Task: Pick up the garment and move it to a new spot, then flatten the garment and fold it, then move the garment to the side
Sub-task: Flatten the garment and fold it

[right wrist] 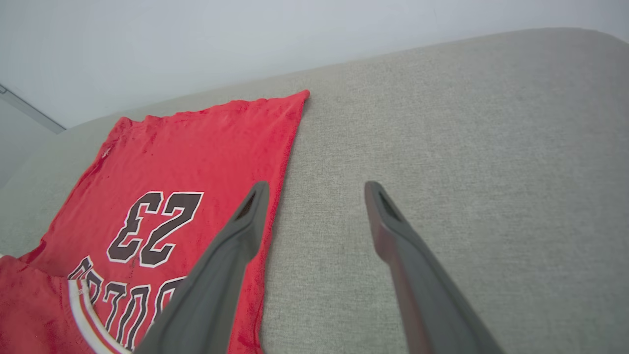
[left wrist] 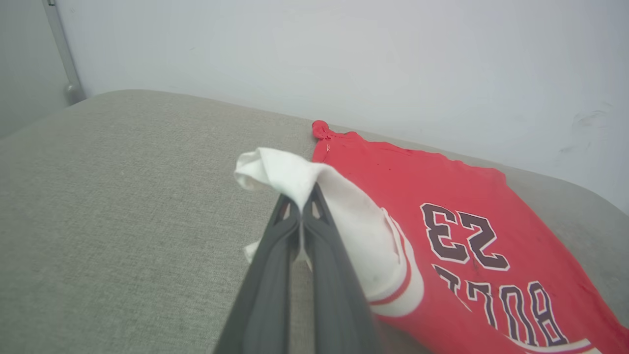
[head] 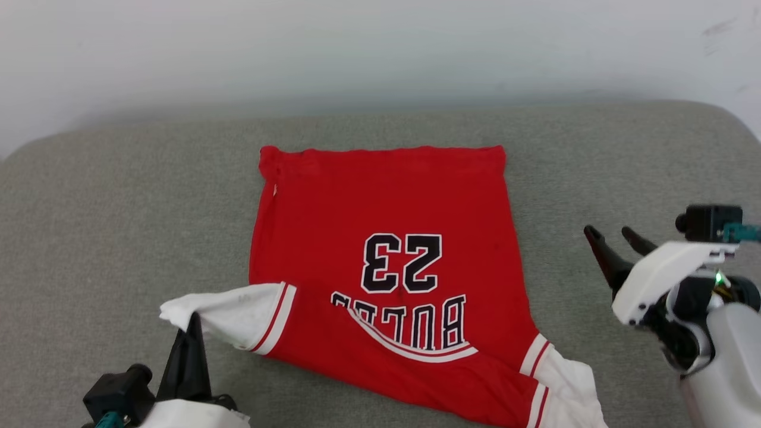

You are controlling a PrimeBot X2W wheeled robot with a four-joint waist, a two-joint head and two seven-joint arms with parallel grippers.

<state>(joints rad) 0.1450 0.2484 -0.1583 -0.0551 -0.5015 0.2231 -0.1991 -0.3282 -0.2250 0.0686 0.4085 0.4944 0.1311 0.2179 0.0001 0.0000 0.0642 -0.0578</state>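
The garment (head: 380, 208) is a bright red jersey with a black "23" and white sleeve ends. It lies spread on the grey cushioned surface (head: 89, 238), collar end toward me. At the lower left my left gripper (head: 191, 318) is shut on the garment's white sleeve, whose end it lifts off the surface. In the left wrist view that sleeve (left wrist: 290, 172) bunches over the closed left gripper (left wrist: 300, 204). My right gripper (head: 612, 235) stands open to the right of the garment, apart from it. In the right wrist view the right gripper (right wrist: 317, 189) spreads over bare cushion beside the garment (right wrist: 196, 147).
A pale wall (head: 380, 47) runs behind the cushioned surface. The other white sleeve (head: 565, 380) lies crumpled at the near right, below my right gripper. A grey pole (left wrist: 61, 49) stands by the wall in the left wrist view.
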